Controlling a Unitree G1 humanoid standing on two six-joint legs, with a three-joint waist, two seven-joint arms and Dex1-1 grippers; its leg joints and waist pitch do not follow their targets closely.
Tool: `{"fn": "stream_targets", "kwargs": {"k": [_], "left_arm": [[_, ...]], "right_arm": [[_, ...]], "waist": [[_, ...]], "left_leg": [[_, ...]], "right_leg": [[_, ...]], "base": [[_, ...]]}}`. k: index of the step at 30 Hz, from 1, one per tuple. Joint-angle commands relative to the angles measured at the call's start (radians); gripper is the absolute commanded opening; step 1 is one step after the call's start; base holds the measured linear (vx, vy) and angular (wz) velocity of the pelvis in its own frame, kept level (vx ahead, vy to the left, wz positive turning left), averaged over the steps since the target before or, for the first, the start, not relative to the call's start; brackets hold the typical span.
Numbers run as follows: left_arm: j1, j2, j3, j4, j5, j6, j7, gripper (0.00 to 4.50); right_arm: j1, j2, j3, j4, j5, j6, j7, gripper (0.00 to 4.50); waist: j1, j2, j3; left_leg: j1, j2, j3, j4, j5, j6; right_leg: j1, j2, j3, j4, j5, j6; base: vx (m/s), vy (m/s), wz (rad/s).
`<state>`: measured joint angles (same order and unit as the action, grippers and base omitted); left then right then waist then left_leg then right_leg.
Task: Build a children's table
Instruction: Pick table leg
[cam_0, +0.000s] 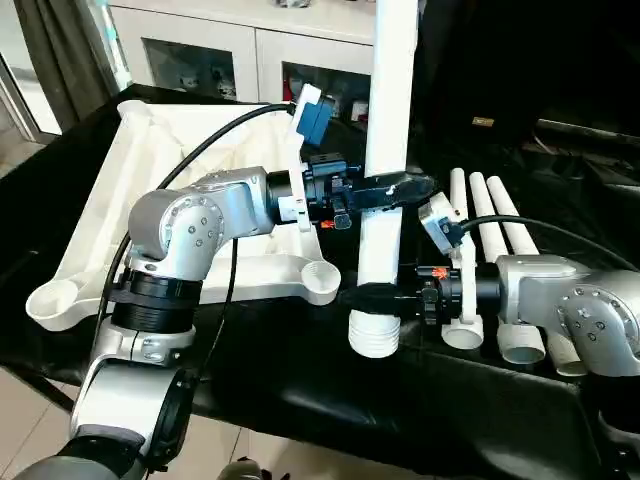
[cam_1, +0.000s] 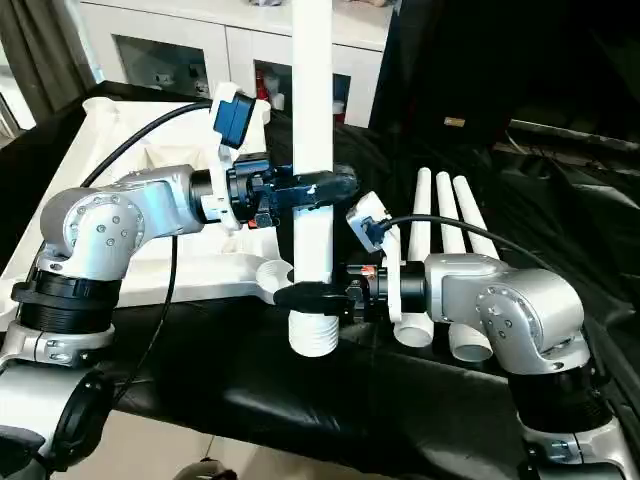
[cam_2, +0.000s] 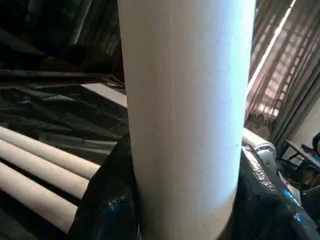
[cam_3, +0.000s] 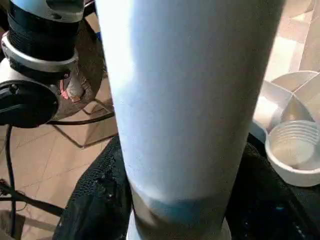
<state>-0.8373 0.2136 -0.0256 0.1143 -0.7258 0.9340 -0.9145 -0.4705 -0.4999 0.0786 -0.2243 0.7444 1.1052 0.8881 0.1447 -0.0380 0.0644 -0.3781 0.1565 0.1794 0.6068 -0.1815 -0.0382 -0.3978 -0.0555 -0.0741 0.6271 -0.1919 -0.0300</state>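
Leg (cam_0: 388, 150) upright, clasped by left gripper (cam_0: 392, 190) above and right gripper (cam_0: 380, 298) below; threaded end hangs just right of the tabletop's (cam_0: 200, 270) near corner socket (cam_0: 322, 280), right gripper nearer.

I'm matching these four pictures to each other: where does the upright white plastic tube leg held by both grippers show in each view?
Left eye view: upright white plastic tube leg, centre, threaded end low.
Right eye view: just left of centre.
Left wrist view: close up, middle.
Right wrist view: close up, middle.
Shared landmark: round corner socket of the white tabletop, beside the leg's threaded end in both eye views and in the right wrist view.
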Motion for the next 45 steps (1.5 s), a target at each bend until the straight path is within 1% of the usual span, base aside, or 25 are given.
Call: {"fn": "stream_targets", "kwargs": {"k": [1,5,6,8,10,14,16,17,19,20,21,22,24,25,27,29,30,31,34,38,39,40,43,44,45], "left_arm": [[-0.033,-0.016,0.018,0.005,-0.006,-0.015,0.012,2.56],[-0.024,-0.062,0.119,0.033,-0.066,-0.045,0.055,2.90],[-0.019,-0.070,0.135,0.030,-0.082,-0.052,0.056,2.95],[0.006,-0.135,0.246,0.018,-0.203,-0.096,0.074,3.00],[0.014,-0.176,0.304,0.032,-0.261,-0.122,0.113,3.00],[0.050,-0.244,0.405,0.054,-0.332,-0.175,0.202,3.00],[0.057,-0.258,0.430,0.055,-0.343,-0.189,0.229,3.00],[0.075,-0.248,0.429,0.044,-0.305,-0.200,0.254,3.00],[0.134,-0.188,0.352,-0.021,-0.110,-0.270,0.317,3.00],[0.134,-0.188,0.352,-0.021,-0.110,-0.270,0.317,3.00],[0.156,-0.152,0.305,-0.040,-0.007,-0.293,0.371,3.00],[0.216,-0.050,0.177,-0.079,0.217,-0.367,0.442,3.00],[0.296,0.045,0.079,-0.110,0.413,-0.462,0.506,3.00],[0.328,0.066,0.065,-0.120,0.461,-0.493,0.528,3.00],[0.365,0.080,0.062,-0.131,0.508,-0.504,0.585,3.00],[0.415,0.112,0.038,-0.145,0.547,-0.483,0.616,3.00],[0.425,0.117,0.032,-0.149,0.558,-0.494,0.611,3.00],[0.454,0.132,0.015,-0.163,0.592,-0.525,0.600,3.00],[0.526,0.146,-0.004,-0.231,0.578,-0.529,0.559,3.00],[0.600,0.110,0.018,-0.294,0.574,-0.547,0.602,3.00],[0.622,0.083,0.028,-0.314,0.575,-0.562,0.638,3.00],[0.629,0.067,0.033,-0.319,0.570,-0.574,0.650,3.00],[0.656,0.030,0.034,-0.324,0.585,-0.588,0.697,3.00],[0.667,0.026,0.027,-0.327,0.598,-0.590,0.707,3.00],[0.672,0.025,0.025,-0.329,0.604,-0.588,0.713,3.00]], "right_arm": [[0.011,0.003,-0.017,-0.004,0.002,-0.004,-0.022,1.94],[0.044,0.027,-0.041,-0.035,0.012,-0.017,-0.049,1.93],[0.049,0.030,-0.044,-0.039,0.014,-0.018,-0.053,1.93],[0.070,0.048,-0.060,-0.050,0.023,-0.028,-0.070,1.93],[0.079,0.056,-0.068,-0.047,0.023,-0.040,-0.077,1.93],[0.086,0.103,-0.110,-0.034,0.031,-0.082,-0.118,1.93],[0.087,0.118,-0.126,-0.034,0.035,-0.093,-0.132,1.93],[0.090,0.139,-0.148,-0.035,0.033,-0.109,-0.161,1.93],[0.102,0.178,-0.187,-0.046,-0.013,-0.169,-0.257,1.93],[0.102,0.178,-0.187,-0.046,-0.013,-0.169,-0.257,1.93],[0.105,0.185,-0.191,-0.041,-0.056,-0.192,-0.309,1.93],[0.118,0.186,-0.182,-0.035,-0.170,-0.257,-0.415,1.93],[0.149,0.207,-0.187,-0.046,-0.258,-0.348,-0.497,1.93],[0.159,0.224,-0.197,-0.047,-0.287,-0.381,-0.538,1.92],[0.173,0.243,-0.205,-0.039,-0.329,-0.427,-0.589,1.92],[0.197,0.257,-0.201,-0.004,-0.392,-0.510,-0.646,1.92],[0.200,0.260,-0.202,0.001,-0.400,-0.518,-0.658,1.92],[0.206,0.278,-0.216,0.014,-0.408,-0.534,-0.698,1.92],[0.229,0.312,-0.224,0.005,-0.416,-0.534,-0.747,1.92],[0.287,0.334,-0.195,-0.058,-0.463,-0.539,-0.779,1.92],[0.329,0.329,-0.175,-0.094,-0.505,-0.570,-0.796,1.92],[0.344,0.323,-0.168,-0.103,-0.516,-0.576,-0.799,1.92],[0.407,0.318,-0.163,-0.147,-0.533,-0.598,-0.810,1.92],[0.428,0.326,-0.174,-0.164,-0.504,-0.597,-0.796,1.92],[0.437,0.333,-0.181,-0.173,-0.491,-0.601,-0.792,1.92]], "waist": [[0.003,0.011,-0.077],[0.003,0.019,-0.077],[0.002,0.015,-0.078],[0.002,0.018,-0.077],[0.007,0.018,-0.077],[0.006,0.022,-0.075],[0.005,0.019,-0.076],[0.006,0.020,-0.076],[0.002,0.025,-0.076],[0.004,0.027,-0.077],[0.002,0.033,-0.077],[0.002,0.028,-0.078],[-0.001,0.027,-0.077],[-0.001,0.026,-0.075],[-0.008,0.029,-0.078],[-0.005,0.029,-0.079],[-0.006,0.027,-0.074],[-0.005,0.027,-0.074],[-0.012,0.025,-0.071],[-0.016,0.036,-0.067],[-0.017,0.048,-0.066],[-0.019,0.042,-0.066],[-0.009,0.033,-0.066],[0.002,0.026,-0.064],[0.018,0.024,-0.062]], "left_leg": [[0.016,0.075,-0.034,-0.063,-0.119,-0.010],[0.014,0.074,-0.034,-0.061,-0.121,-0.009],[0.013,0.074,-0.034,-0.060,-0.124,-0.007],[0.012,0.072,-0.033,-0.060,-0.124,-0.003],[0.009,0.072,-0.034,-0.057,-0.129,0.002],[0.011,0.071,-0.034,-0.059,-0.148,0.004],[0.009,0.071,-0.035,-0.060,-0.146,0.003],[0.009,0.072,-0.036,-0.061,-0.144,0.004],[0.014,0.077,-0.040,-0.068,-0.155,-0.003],[0.016,0.083,-0.044,-0.072,-0.155,-0.010],[0.018,0.084,-0.046,-0.075,-0.158,-0.024],[0.019,0.085,-0.047,-0.077,-0.150,-0.032],[0.020,0.080,-0.044,-0.078,-0.138,-0.046],[0.017,0.082,-0.045,-0.080,-0.142,-0.048],[0.018,0.077,-0.040,-0.078,-0.145,-0.062],[0.018,0.076,-0.038,-0.076,-0.140,-0.053],[0.019,0.074,-0.037,-0.078,-0.166,-0.048],[0.019,0.075,-0.038,-0.079,-0.171,-0.045],[0.017,0.077,-0.036,-0.082,-0.184,-0.036],[0.019,0.075,-0.037,-0.083,-0.235,-0.040],[0.021,0.077,-0.038,-0.084,-0.258,-0.047],[0.020,0.079,-0.038,-0.085,-0.262,-0.048],[0.005,0.063,-0.027,-0.069,-0.234,0.019],[-0.006,0.059,-0.033,-0.043,-0.194,0.065],[-0.023,0.068,-0.052,0.006,-0.147,0.100]], "right_leg": [[0.063,-0.106,0.062,-0.078,-0.151,-0.173],[0.064,-0.106,0.061,-0.079,-0.141,-0.185],[0.067,-0.107,0.061,-0.079,-0.139,-0.188],[0.067,-0.108,0.060,-0.081,-0.152,-0.191],[0.068,-0.111,0.059,-0.083,-0.152,-0.203],[0.064,-0.107,0.058,-0.090,-0.215,-0.175],[0.064,-0.106,0.057,-0.091,-0.227,-0.158],[0.063,-0.107,0.058,-0.091,-0.225,-0.153],[0.056,-0.104,0.058,-0.091,-0.234,-0.122],[0.055,-0.105,0.059,-0.089,-0.229,-0.110],[0.052,-0.101,0.059,-0.086,-0.214,-0.091],[0.052,-0.101,0.059,-0.084,-0.195,-0.075],[0.047,-0.097,0.062,-0.082,-0.182,-0.039],[0.047,-0.100,0.063,-0.084,-0.188,-0.026],[0.049,-0.099,0.062,-0.080,-0.182,-0.036],[0.046,-0.099,0.061,-0.075,-0.133,-0.083],[0.044,-0.099,0.062,-0.079,-0.155,-0.096],[0.045,-0.102,0.062,-0.080,-0.166,-0.100],[0.043,-0.101,0.064,-0.081,-0.189,-0.109],[0.039,-0.098,0.066,-0.088,-0.225,-0.102],[0.037,-0.097,0.066,-0.093,-0.240,-0.094],[0.038,-0.095,0.066,-0.095,-0.237,-0.089],[0.054,-0.137,0.091,-0.107,-0.291,-0.100],[0.066,-0.182,0.116,-0.127,-0.373,-0.100],[0.079,-0.258,0.158,-0.152,-0.479,-0.090]], "base": [[0.000,0.000,0.00],[0.000,0.000,0.00],[0.000,0.000,0.00],[0.000,0.000,0.00],[0.000,0.000,0.00],[0.000,0.000,0.00],[0.000,0.000,0.00],[0.000,0.000,0.00],[0.000,0.000,0.00],[0.000,0.000,0.00],[0.000,0.000,0.00],[0.000,0.000,0.00],[0.000,0.000,0.00],[0.000,0.000,0.00],[0.000,0.000,0.00],[0.000,0.000,0.00],[0.000,0.000,0.00],[0.000,0.000,0.00],[0.000,0.000,0.00],[0.000,0.000,0.00],[0.000,0.000,0.00],[0.000,0.000,0.00],[0.000,0.000,0.00],[0.000,0.000,0.00],[0.000,0.000,0.00]]}}
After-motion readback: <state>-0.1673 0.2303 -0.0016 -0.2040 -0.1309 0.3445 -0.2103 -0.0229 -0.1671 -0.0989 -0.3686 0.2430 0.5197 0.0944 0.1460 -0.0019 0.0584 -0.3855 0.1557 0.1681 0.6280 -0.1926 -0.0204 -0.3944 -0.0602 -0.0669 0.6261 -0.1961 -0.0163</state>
